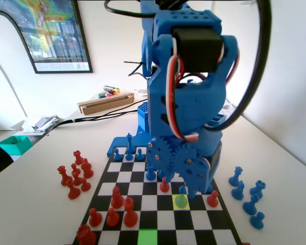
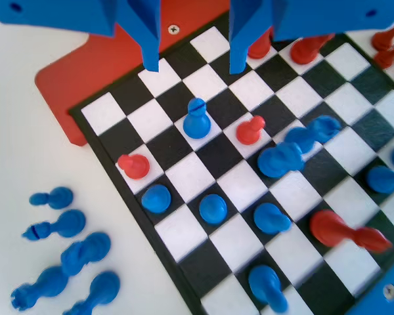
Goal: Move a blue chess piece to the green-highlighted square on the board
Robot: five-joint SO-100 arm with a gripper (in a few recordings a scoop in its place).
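Observation:
The blue chess piece is a slit-headed bishop standing upright on a white square of the board. In the fixed view this bishop stands on the yellow-tinted square. My gripper hangs just above it, open, with the bishop under the gap between the two jaws and nothing held. In the fixed view the gripper sits low at the bishop's right side. The green-highlighted square lies bare at the board's near edge, two rows nearer the camera than the bishop and two columns to the left.
Red pawns stand on squares close to the blue bishop, and a row of blue pawns stands behind it. Off the board lie spare blue pieces on the right and red pieces on the left.

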